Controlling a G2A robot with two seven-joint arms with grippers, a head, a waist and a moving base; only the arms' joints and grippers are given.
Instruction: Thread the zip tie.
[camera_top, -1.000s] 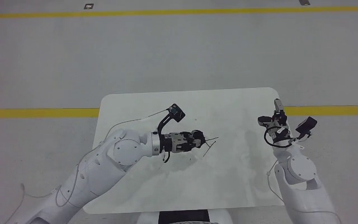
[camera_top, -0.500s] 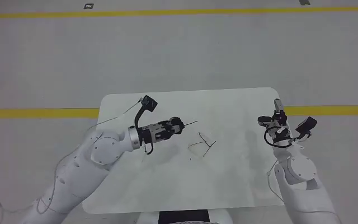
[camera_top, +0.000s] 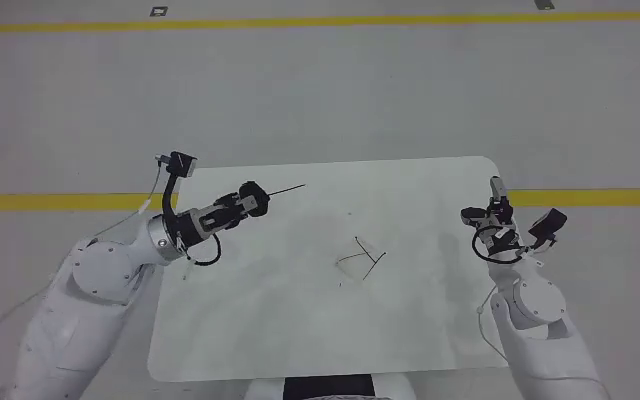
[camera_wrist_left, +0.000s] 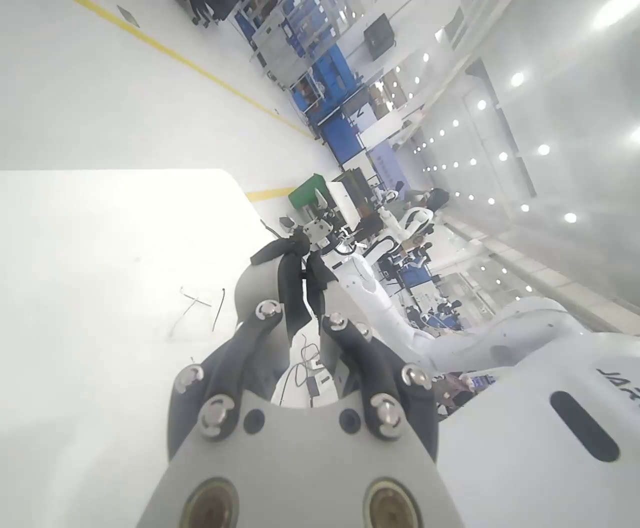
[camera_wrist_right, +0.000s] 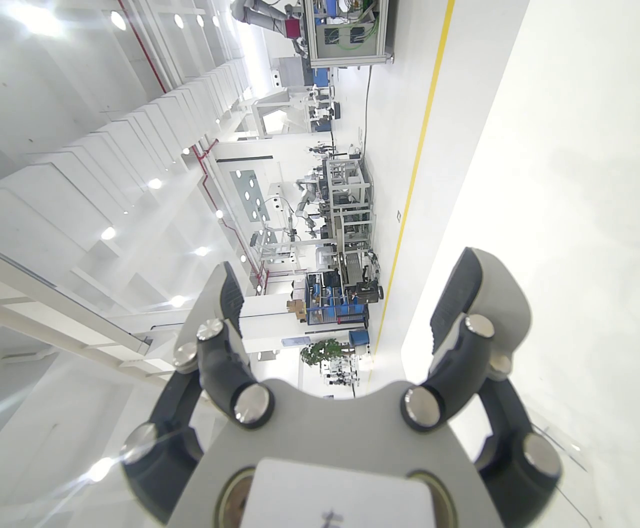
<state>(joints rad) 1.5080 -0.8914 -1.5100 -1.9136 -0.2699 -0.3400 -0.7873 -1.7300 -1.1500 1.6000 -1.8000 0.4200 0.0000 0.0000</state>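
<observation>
The left gripper (camera_top: 252, 198) is over the far left part of the white table (camera_top: 290, 320). Its fingers are pressed tight together, and they pinch one end of a thin black zip tie (camera_top: 285, 189). The zip tie sticks out past the fingertips and points to the right and a little far.

Some loose ties (camera_top: 362, 258) lie crossed in a small heap near the middle of the table. They are well apart from the left gripper, to its right and nearer.

The right gripper (camera_wrist_right: 350, 285) is at the right edge of the table. Its fingers are spread wide, with nothing between them.
</observation>
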